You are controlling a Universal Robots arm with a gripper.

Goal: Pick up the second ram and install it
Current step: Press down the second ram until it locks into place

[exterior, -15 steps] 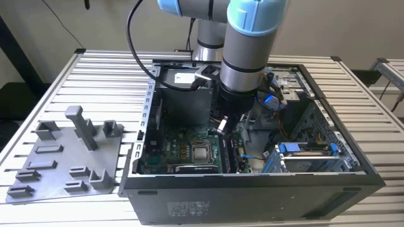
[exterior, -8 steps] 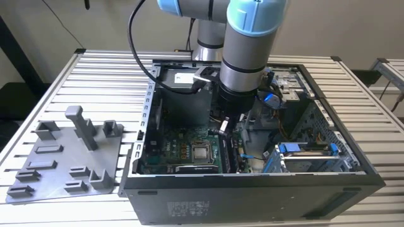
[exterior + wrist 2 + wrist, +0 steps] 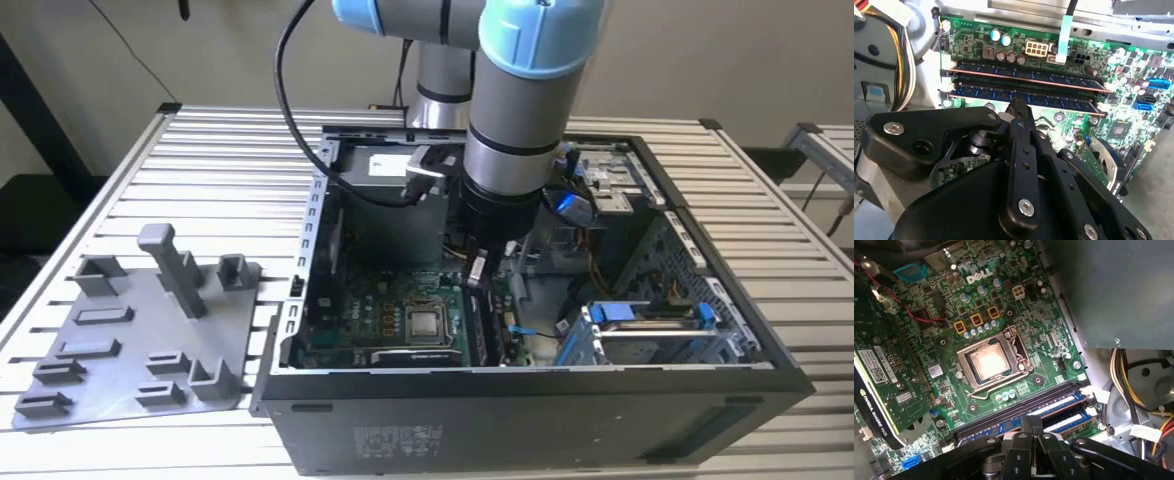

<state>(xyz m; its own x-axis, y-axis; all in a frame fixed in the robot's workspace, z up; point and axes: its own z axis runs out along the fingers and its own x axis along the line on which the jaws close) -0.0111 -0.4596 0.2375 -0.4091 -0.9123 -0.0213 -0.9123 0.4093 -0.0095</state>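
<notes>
Slatted aluminium tabletop (image 3: 200, 160) carries an open black computer case (image 3: 534, 400) and, toward the exterior view's left, a grey plastic tray (image 3: 127, 340) with an upright post and several small holders. Plain pale walls stand behind the table.

Inside the case lies a green motherboard (image 3: 1019, 315) with a filled processor socket (image 3: 990, 362) near its middle and a graphics card (image 3: 884, 385) standing beside it. A bundle of yellow and black cables (image 3: 1134, 390) runs along the case wall.

Two memory sticks sit side by side in the motherboard's slots. In the second wrist view the second ram (image 3: 1024, 96) is the stick closer to the gripper (image 3: 1018, 112), lying flat-edge-up with its long axis parallel to its neighbour (image 3: 1024, 77), ends at the white slot latches. In the exterior view the sticks run from the near side of the case toward its far side.

The gripper's dark fingers are drawn together to a narrow tip just above the nearer stick, grasping nothing.
</notes>
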